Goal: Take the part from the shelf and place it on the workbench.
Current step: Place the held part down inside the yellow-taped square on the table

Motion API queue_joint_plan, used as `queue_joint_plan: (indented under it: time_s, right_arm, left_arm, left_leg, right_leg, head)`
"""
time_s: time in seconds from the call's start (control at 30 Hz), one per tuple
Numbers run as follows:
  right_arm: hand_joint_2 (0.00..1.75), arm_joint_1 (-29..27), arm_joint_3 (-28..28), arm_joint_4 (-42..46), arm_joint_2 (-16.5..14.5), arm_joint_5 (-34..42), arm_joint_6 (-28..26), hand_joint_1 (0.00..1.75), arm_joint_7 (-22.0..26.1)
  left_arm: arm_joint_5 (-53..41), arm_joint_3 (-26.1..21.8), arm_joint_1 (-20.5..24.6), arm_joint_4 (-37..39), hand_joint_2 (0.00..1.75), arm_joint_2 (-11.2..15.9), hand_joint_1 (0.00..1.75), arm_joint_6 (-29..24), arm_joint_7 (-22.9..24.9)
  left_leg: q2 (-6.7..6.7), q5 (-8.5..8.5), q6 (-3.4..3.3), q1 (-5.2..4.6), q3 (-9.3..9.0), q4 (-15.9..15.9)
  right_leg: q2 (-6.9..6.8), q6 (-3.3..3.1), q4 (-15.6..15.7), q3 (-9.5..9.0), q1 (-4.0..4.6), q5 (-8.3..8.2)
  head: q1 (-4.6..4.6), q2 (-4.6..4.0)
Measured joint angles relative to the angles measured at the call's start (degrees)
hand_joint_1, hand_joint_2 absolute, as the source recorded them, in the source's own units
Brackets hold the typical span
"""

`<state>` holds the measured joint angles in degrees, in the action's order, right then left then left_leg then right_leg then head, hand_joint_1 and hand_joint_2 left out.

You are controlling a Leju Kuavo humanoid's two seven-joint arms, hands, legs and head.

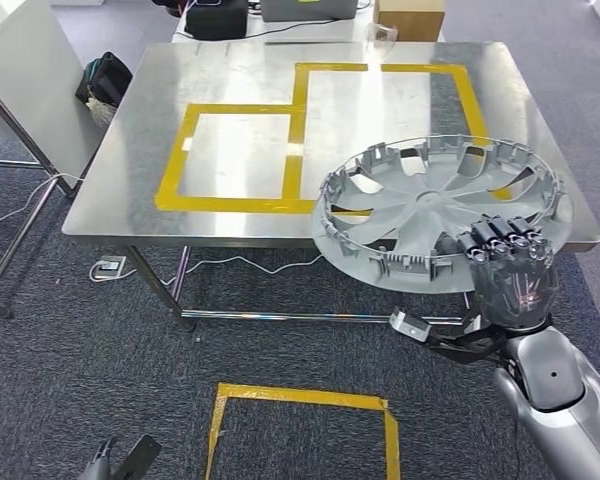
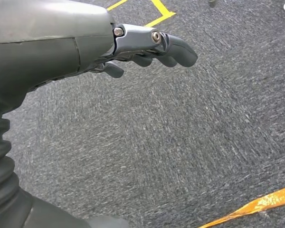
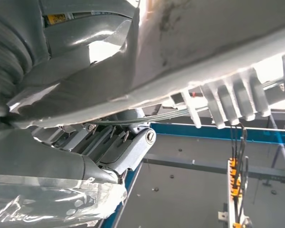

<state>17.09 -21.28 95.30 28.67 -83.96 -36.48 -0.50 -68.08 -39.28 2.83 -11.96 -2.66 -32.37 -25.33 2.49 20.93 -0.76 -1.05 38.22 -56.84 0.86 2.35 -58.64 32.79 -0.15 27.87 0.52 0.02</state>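
Observation:
The part is a grey plastic wheel cover [image 1: 433, 205], held roughly flat with its ribbed inner side up. My right hand [image 1: 508, 265] grips its near rim, with the dark fingers [image 1: 504, 235] hooked over the edge. The cover hangs over the front right corner of the steel workbench [image 1: 229, 75], partly past the table's front edge. In the right wrist view the cover's rim [image 3: 213, 52] lies against my right hand [image 3: 98, 142]. My left hand [image 2: 148, 45] hangs low over the carpet, fingers gently curled and holding nothing. Its dark tip shows in the head view [image 1: 123, 462].
Yellow tape marks two adjoining rectangles [image 1: 293, 150] on the workbench top. A yellow tape square [image 1: 304, 405] lies on the carpet in front of the bench. A white table stands at the left, with a black bag [image 1: 104, 80] beside it. Boxes stand beyond the far edge.

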Motion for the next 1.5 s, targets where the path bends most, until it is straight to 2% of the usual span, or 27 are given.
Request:
queue_joint_plan:
  time_s: [0.13,0.33,0.47,0.53,0.57,0.6,0.67,0.7,0.73,0.77,0.8,0.83,0.9,0.93,0.97,1.03,1.1,1.13,1.2,1.23,1.27,1.3,1.37,1.4,1.43,1.47,1.5]
  right_arm:
    - [1.75,0.74,-0.45,-0.10,-0.12,-0.01,0.01,1.75,-0.02]
    - [1.75,3.38,-1.55,-0.79,-1.21,0.01,1.25,1.75,-0.34]
    - [1.75,4.78,-2.34,-1.33,-1.78,0.01,1.55,1.75,-0.57]
    - [1.75,5.27,-2.58,-1.51,-1.87,0.05,1.60,1.75,-0.73]
    - [1.75,5.54,-2.70,-1.60,-1.90,0.09,1.61,1.75,-0.83]
    - [1.75,5.73,-2.83,-1.69,-1.93,0.13,1.62,1.75,-0.92]
    - [1.75,5.87,-3.05,-1.88,-1.97,0.19,1.62,1.75,-1.07]
    - [1.75,5.83,-3.13,-1.98,-1.97,0.20,1.63,1.75,-1.10]
    - [1.75,5.78,-3.19,-2.09,-1.98,0.22,1.63,1.75,-1.12]
    - [1.75,5.75,-3.22,-2.21,-1.98,0.24,1.64,1.75,-1.15]
    - [1.75,5.73,-3.24,-2.31,-1.98,0.26,1.65,1.75,-1.19]
    - [1.75,5.76,-3.26,-2.41,-1.98,0.28,1.66,1.75,-1.22]
    - [1.75,5.88,-3.38,-2.58,-2.03,0.37,1.68,1.75,-1.31]
    - [1.75,5.98,-3.44,-2.63,-2.05,0.43,1.69,1.75,-1.35]
    - [1.75,6.07,-3.47,-2.64,-2.08,0.49,1.69,1.75,-1.39]
    - [1.75,6.15,-3.45,-2.63,-2.10,0.55,1.69,1.75,-1.50]
    - [1.75,6.09,-3.45,-2.74,-2.11,0.55,1.70,1.75,-1.58]
    - [1.75,6.02,-3.48,-2.84,-2.11,0.55,1.70,1.75,-1.58]
    - [1.75,5.81,-3.60,-3.04,-2.11,0.55,1.71,1.75,-1.58]
    - [1.75,5.70,-3.66,-3.12,-2.11,0.56,1.72,1.75,-1.58]
    - [1.75,5.64,-3.70,-3.17,-2.11,0.56,1.72,1.75,-1.58]
    - [1.75,5.65,-3.73,-3.19,-2.13,0.57,1.73,1.75,-1.60]
    - [1.75,5.78,-3.75,-3.21,-2.17,0.57,1.74,1.75,-1.68]
    - [1.75,5.87,-3.74,-3.22,-2.19,0.57,1.74,1.75,-1.77]
    - [1.75,5.95,-3.71,-3.23,-2.20,0.58,1.75,1.75,-1.84]
    - [1.75,6.01,-3.69,-3.25,-2.21,0.58,1.76,1.75,-1.90]
    - [1.75,6.07,-3.68,-3.24,-2.22,0.59,1.76,1.75,-1.96]
  left_arm:
    - [-0.03,0.00,0.11,0.00,1.75,0.10,0.00,0.04,0.00]
    - [-0.92,0.02,0.55,0.00,1.75,0.51,0.00,0.58,0.53]
    - [-1.20,0.02,0.90,0.00,1.75,0.76,0.00,0.65,0.88]
    - [-1.31,0.02,0.91,0.00,1.75,0.80,0.00,0.67,0.92]
    - [-1.33,0.02,0.89,0.00,1.75,0.80,0.00,0.68,0.95]
    - [-1.34,0.02,0.84,0.00,1.75,0.80,0.00,0.68,0.99]
    - [-1.35,0.02,0.75,0.00,1.75,0.80,0.00,0.68,1.12]
    - [-1.36,0.02,0.69,0.00,1.75,0.80,0.00,0.68,1.18]
    - [-1.36,0.02,0.64,0.00,1.75,0.80,0.00,0.68,1.22]
    - [-1.37,0.02,0.59,0.00,1.75,0.80,0.00,0.68,1.25]
    - [-1.37,0.02,0.56,0.00,1.75,0.79,0.00,0.68,1.25]
    - [-1.38,0.02,0.51,0.00,1.75,0.82,0.00,0.68,1.25]
    - [-1.38,0.02,0.48,0.01,1.75,0.92,0.00,0.67,1.25]
    - [-1.38,0.02,0.51,0.01,1.75,0.98,0.00,0.66,1.25]
    - [-1.38,0.02,0.60,0.02,1.75,0.99,0.00,0.65,1.25]
    - [-1.44,0.06,0.88,0.02,1.75,0.92,0.00,0.62,1.25]
    - [-1.48,0.10,1.07,0.02,1.75,0.89,0.00,0.60,1.25]
    - [-1.45,0.11,1.02,0.02,1.75,0.89,0.00,0.59,1.25]
    - [-1.41,0.11,0.81,0.03,1.75,0.89,0.00,0.60,1.25]
    - [-1.40,0.11,0.75,0.03,1.75,0.88,0.00,0.60,1.25]
    - [-1.40,0.11,0.74,0.04,1.75,0.89,0.00,0.59,1.25]
    - [-1.40,0.11,0.73,0.04,1.75,0.91,0.00,0.57,1.25]
    - [-1.35,0.10,0.58,0.10,1.75,0.94,0.00,0.55,1.28]
    - [-1.33,0.10,0.47,0.14,1.75,0.95,0.00,0.53,1.36]
    - [-1.31,0.09,0.39,0.17,1.75,0.94,0.00,0.49,1.44]
    - [-1.31,0.09,0.41,0.19,1.75,0.96,0.00,0.44,1.52]
    - [-1.31,0.09,0.47,0.19,1.75,0.96,0.00,0.40,1.56]
  left_leg:
    - [0.01,-0.04,-0.08,-0.10,0.01,-0.06]
    - [-0.01,0.32,-0.68,-0.42,0.03,-0.34]
    - [-0.03,1.23,-1.51,-0.48,-0.28,0.18]
    - [-0.04,2.08,-2.13,-0.21,-1.21,0.69]
    - [-0.06,2.28,-2.38,-0.09,-1.79,0.77]
    - [-0.09,2.43,-2.57,-0.03,-2.28,0.78]
    - [-0.19,2.90,-2.59,-0.02,-3.16,0.72]
    - [-0.21,3.27,-2.46,0.01,-3.76,0.69]
    - [-0.23,3.73,-2.28,0.07,-4.52,0.67]
    - [-0.22,4.30,-2.10,0.15,-5.42,0.67]
    - [-0.20,4.95,-1.89,0.24,-6.39,0.66]
    - [-0.19,5.64,-1.60,0.23,-7.24,0.61]
    - [-0.16,6.77,-1.00,0.16,-8.17,0.64]
    - [-0.16,7.05,-0.66,0.10,-8.35,0.66]
    - [-0.17,7.07,-0.39,0.13,-8.39,0.61]
    - [-0.51,5.96,0.32,0.17,-6.86,-2.08]
    - [-1.25,5.67,1.29,0.39,-2.57,-8.55]
    - [-1.56,6.80,1.79,0.60,-0.21,-11.96]
    - [-1.82,11.26,2.37,1.06,3.29,-15.82]
    - [-1.84,12.70,2.49,1.25,4.19,-15.79]
    - [-1.85,12.68,2.55,1.41,4.48,-14.26]
    - [-1.88,10.78,2.59,1.52,4.25,-11.45]
    - [-2.18,2.80,2.50,1.65,3.35,-3.86]
    - [-2.31,-0.56,2.37,1.66,3.08,-1.28]
    - [-2.40,-2.63,2.15,1.65,2.99,0.13]
    - [-2.39,-3.02,1.82,1.61,2.95,0.51]
    - [-2.27,-2.72,1.48,1.62,2.78,0.06]
  right_leg:
    - [-0.02,0.07,0.09,-0.08,-0.09,-0.14]
    - [0.07,0.57,0.35,-0.26,-0.48,-0.19]
    - [0.07,1.33,0.75,-1.07,-0.53,-0.39]
    - [-0.13,1.64,-0.39,-0.98,-0.42,0.44]
    - [-0.24,1.71,-2.40,-0.08,-0.39,1.50]
    - [-0.35,1.72,-5.80,1.70,-0.39,2.89]
    - [-0.39,1.84,-13.65,6.28,-0.41,5.69]
    - [-0.40,1.93,-15.90,8.02,-0.44,6.48]
    - [-0.42,2.01,-16.02,8.80,-0.48,6.46]
    - [-0.45,2.11,-13.98,8.64,-0.53,5.38]
    - [-0.51,2.22,-10.41,7.80,-0.60,3.18]
    - [-0.67,2.34,-6.15,6.89,-0.70,-0.28]
    - [-0.78,1.77,-0.46,5.60,-0.71,-4.97]
    - [-0.75,1.26,0.61,5.36,-0.64,-5.97]
    - [-0.62,0.65,0.68,5.08,-0.56,-5.55]
    - [-0.56,0.04,1.02,4.27,-0.71,-5.28]
    - [-0.64,-0.42,1.43,3.00,-0.96,-4.51]
    - [-0.66,-0.61,1.56,2.31,-1.03,-3.98]
    - [-0.60,-0.76,1.66,0.78,-1.21,-2.75]
    - [-0.56,-0.73,1.66,-0.09,-1.32,-2.08]
    - [-0.53,-0.60,1.66,-1.02,-1.47,-1.40]
    - [-0.51,-0.39,1.66,-1.94,-1.63,-0.72]
    - [-0.42,0.35,1.49,-3.26,-1.69,0.67]
    - [-0.33,0.81,1.47,-3.60,-1.61,1.35]
    - [-0.25,1.26,1.54,-3.75,-1.51,1.95]
    - [-0.22,1.69,1.72,-4.00,-1.47,2.48]
    - [-0.26,2.03,2.07,-4.38,-1.52,2.91]
  head:
    - [-0.01,0.00]
    - [0.01,0.00]
    - [0.01,0.00]
    - [-0.14,0.00]
    - [-0.27,0.00]
    - [-0.38,0.00]
    - [-0.54,0.00]
    - [-0.53,0.00]
    - [-0.56,0.00]
    - [-0.55,0.00]
    - [-0.57,0.00]
    - [-0.63,0.00]
    - [-0.66,0.00]
    - [-0.62,0.00]
    - [-0.50,0.00]
    - [-0.33,0.00]
    - [-0.21,0.00]
    - [-0.10,0.00]
    - [-0.05,0.00]
    - [-0.05,0.00]
    - [-0.04,0.00]
    - [-0.05,0.00]
    - [0.17,0.00]
    - [0.22,0.00]
    - [0.30,0.00]
    - [0.32,0.00]
    - [0.18,0.00]
